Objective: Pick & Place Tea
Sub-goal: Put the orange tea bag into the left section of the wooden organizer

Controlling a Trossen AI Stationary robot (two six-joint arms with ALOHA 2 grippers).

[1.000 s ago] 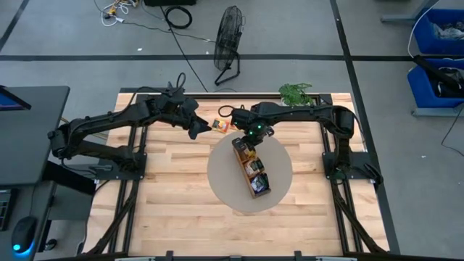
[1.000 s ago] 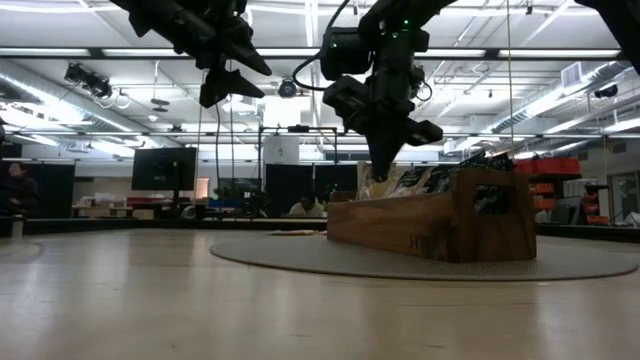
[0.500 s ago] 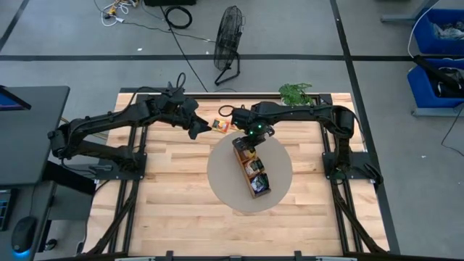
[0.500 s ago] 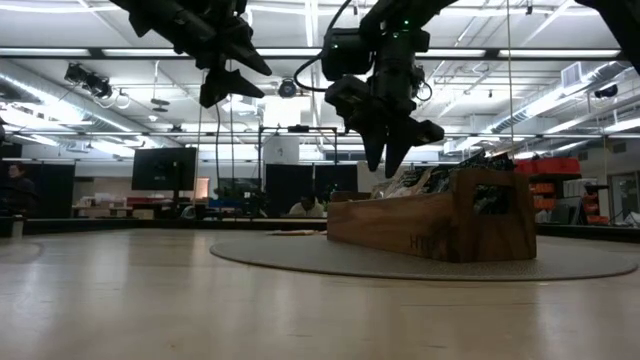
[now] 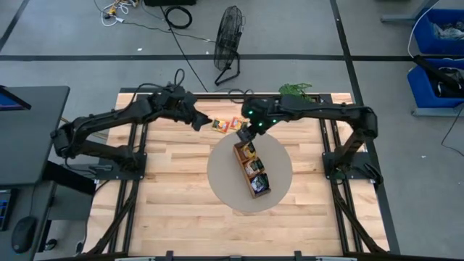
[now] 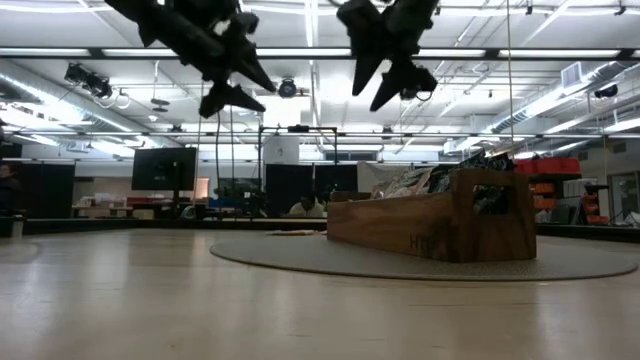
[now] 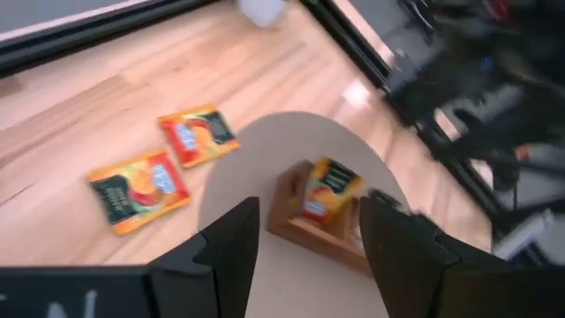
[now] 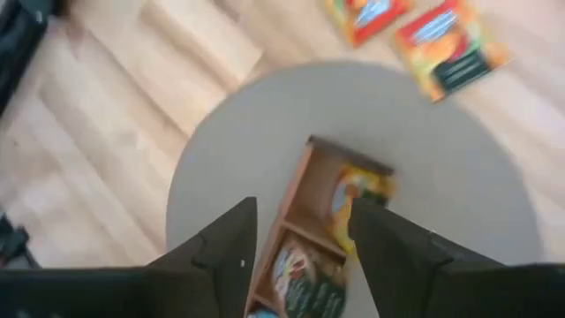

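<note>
Now right gripper raised above wooden tray, fingers spread, sachet left in end compartment. Left gripper spread, empty, poised near two orange sachets on table.

Two orange sachets, one wooden tray, one round mat.
</note>
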